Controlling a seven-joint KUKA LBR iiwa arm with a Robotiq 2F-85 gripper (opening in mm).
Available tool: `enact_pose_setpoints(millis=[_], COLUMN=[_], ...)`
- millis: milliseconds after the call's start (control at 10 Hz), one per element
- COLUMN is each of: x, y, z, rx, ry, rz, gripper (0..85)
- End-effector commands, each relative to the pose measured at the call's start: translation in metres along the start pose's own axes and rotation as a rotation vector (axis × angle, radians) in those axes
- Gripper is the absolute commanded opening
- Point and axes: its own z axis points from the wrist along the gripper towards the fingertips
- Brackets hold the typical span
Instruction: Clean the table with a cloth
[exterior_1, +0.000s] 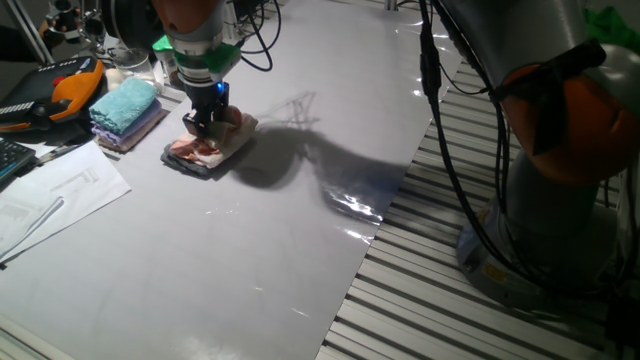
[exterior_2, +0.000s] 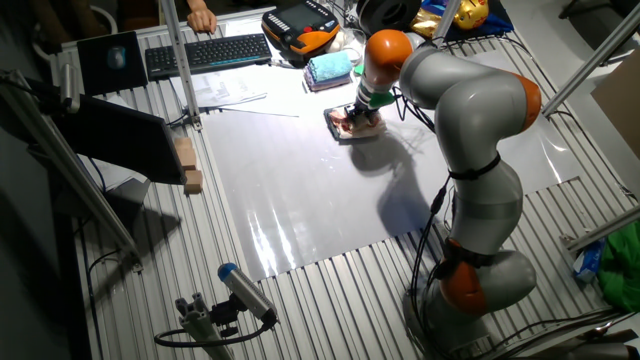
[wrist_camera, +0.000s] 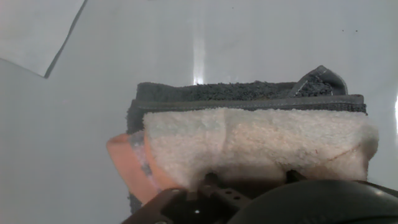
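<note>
The pale pink and peach cloth (exterior_1: 222, 143) lies rumpled on top of a folded dark grey cloth (exterior_1: 193, 163) on the glossy light grey table (exterior_1: 250, 260), towards its far left. My gripper (exterior_1: 208, 126) points straight down into the pink cloth, its fingers sunk into the pile and still part open. In the hand view the cloth (wrist_camera: 261, 143) fills the lower middle, with the grey cloth (wrist_camera: 249, 93) behind it and my gripper (wrist_camera: 252, 180) dented into its near edge. The other fixed view shows the gripper (exterior_2: 362, 114) on the cloth (exterior_2: 350, 126).
A folded teal-blue towel (exterior_1: 125, 102) on a purple cloth lies just left of the stack. A sheet of paper (exterior_1: 50, 195) lies at the left. An orange and black device (exterior_1: 75, 90) and a keyboard (exterior_2: 210, 52) stand behind. Slatted metal grating (exterior_1: 450, 300) borders the table.
</note>
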Motion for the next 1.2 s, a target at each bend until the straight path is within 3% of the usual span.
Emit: enact_pose_setpoints(millis=[0, 200, 300, 400, 500, 700, 1100], x=[0.001, 0.002, 0.002, 0.002, 0.001, 0.001, -0.002], y=[-0.001, -0.002, -0.002, -0.003, -0.003, -0.003, -0.002], z=[0.000, 0.001, 0.001, 0.001, 0.000, -0.002, -0.022], rx=[0.000, -0.003, -0.005, -0.005, -0.014, -0.014, 0.003], ry=[0.002, 0.008, 0.012, 0.015, 0.029, 0.030, 0.037], rz=[-0.002, -0.017, -0.021, -0.029, -0.042, -0.042, -0.027], gripper=[34.0, 34.0, 17.0, 17.0, 0.0, 0.0, 0.0])
